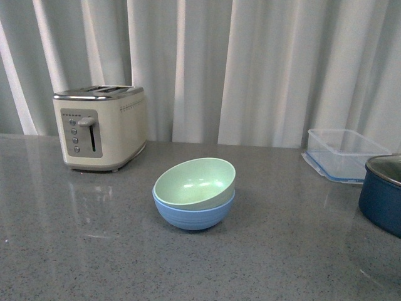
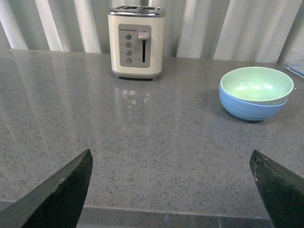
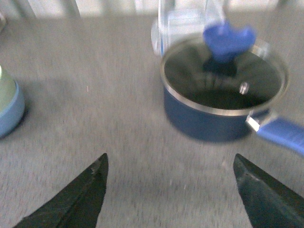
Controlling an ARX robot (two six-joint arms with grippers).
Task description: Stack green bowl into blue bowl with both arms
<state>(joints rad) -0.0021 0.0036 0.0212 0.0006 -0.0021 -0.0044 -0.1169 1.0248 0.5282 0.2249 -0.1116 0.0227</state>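
Note:
The green bowl (image 1: 195,182) sits nested inside the blue bowl (image 1: 193,213) at the middle of the grey counter, tilted a little. Neither arm shows in the front view. In the left wrist view the stacked green bowl (image 2: 256,84) and blue bowl (image 2: 247,109) lie well beyond my left gripper (image 2: 171,159), which is open over bare counter near its front edge. My right gripper (image 3: 171,164) is open too, over bare counter, with the edge of the blue bowl (image 3: 9,114) and green bowl (image 3: 5,88) off to one side.
A cream toaster (image 1: 100,127) stands at the back left. At the right are a clear plastic container (image 1: 344,153) and a dark navy pot (image 1: 382,194) with a glass lid and blue handle (image 3: 280,133). White curtains hang behind the grey counter (image 1: 81,251).

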